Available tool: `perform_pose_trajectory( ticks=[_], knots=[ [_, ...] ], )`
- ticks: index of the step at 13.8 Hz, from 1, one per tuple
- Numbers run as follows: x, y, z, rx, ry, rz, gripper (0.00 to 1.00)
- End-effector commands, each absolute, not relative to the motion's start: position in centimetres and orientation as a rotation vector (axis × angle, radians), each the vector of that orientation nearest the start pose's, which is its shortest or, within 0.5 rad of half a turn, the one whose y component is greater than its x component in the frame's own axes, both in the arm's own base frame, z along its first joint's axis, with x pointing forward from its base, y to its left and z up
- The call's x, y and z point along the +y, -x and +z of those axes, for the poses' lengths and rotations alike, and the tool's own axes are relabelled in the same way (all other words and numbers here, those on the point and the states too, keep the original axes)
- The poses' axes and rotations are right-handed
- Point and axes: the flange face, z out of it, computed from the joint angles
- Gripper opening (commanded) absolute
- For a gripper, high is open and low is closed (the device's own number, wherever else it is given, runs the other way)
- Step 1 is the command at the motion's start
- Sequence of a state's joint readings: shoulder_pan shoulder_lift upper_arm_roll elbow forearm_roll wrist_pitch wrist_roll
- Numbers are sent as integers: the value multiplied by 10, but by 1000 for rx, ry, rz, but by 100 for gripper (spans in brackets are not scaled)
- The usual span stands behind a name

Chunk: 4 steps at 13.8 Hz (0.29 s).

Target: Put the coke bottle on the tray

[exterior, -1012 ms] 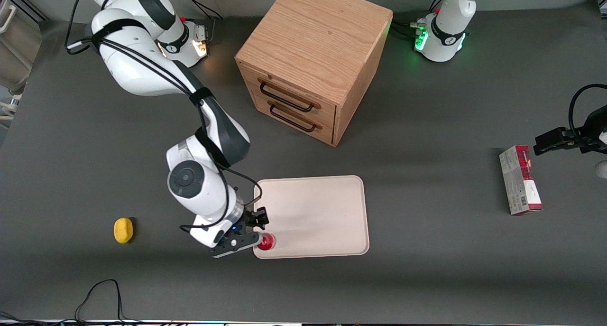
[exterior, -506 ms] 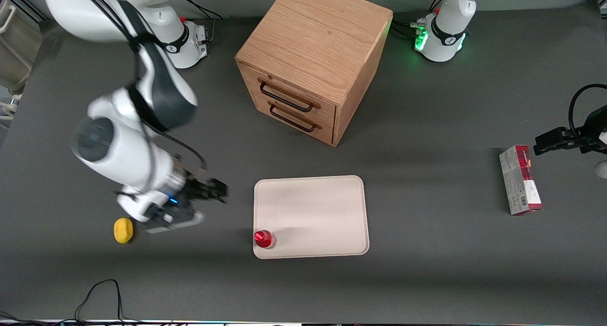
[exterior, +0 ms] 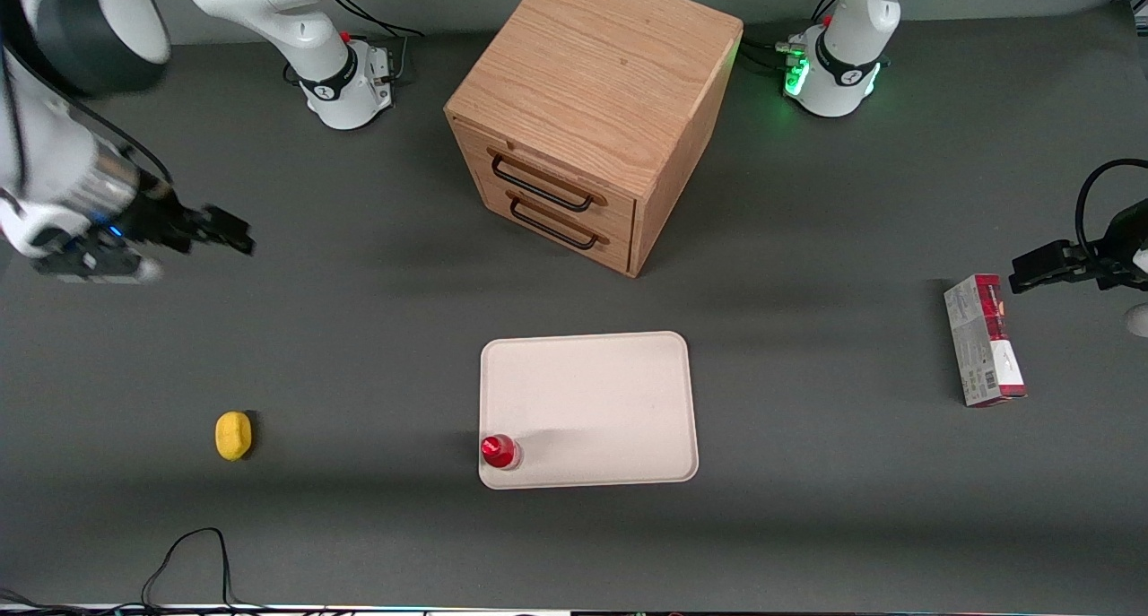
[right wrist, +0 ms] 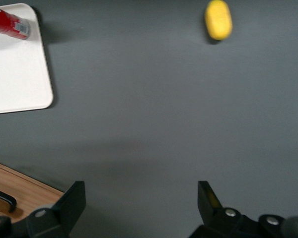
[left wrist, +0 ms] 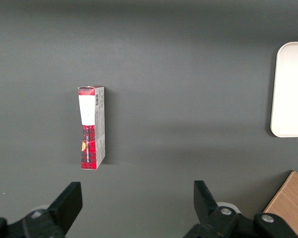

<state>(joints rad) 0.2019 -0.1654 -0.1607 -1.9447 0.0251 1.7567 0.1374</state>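
The small red coke bottle [exterior: 499, 451] stands upright on the cream-white tray [exterior: 601, 401], in the tray's corner nearest the front camera toward the working arm's end. It also shows in the right wrist view [right wrist: 9, 25], on the tray [right wrist: 17, 74]. My right gripper [exterior: 224, 232] is open and empty, raised high above the table, far from the tray toward the working arm's end. In the right wrist view its fingers [right wrist: 73, 201] stand wide apart over bare table with nothing between them.
A wooden two-drawer cabinet [exterior: 592, 114] stands farther from the front camera than the tray. A yellow lemon-like object [exterior: 233, 436] lies toward the working arm's end. A red-and-white carton [exterior: 984, 340] lies toward the parked arm's end.
My gripper has let go of the coke bottle, which stays standing on the tray. The arm has lifted and swung far away from the tray toward its own end of the table.
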Motion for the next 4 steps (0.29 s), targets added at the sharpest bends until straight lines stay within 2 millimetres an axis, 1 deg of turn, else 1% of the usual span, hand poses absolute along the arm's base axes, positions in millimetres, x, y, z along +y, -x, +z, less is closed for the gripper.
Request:
perform_pose_trajectory(
  ticks=[1,4],
  knots=[
    [17,-482,561,118,3121,50,100],
    [24,-496,573,114,3136,16,100]
  ],
)
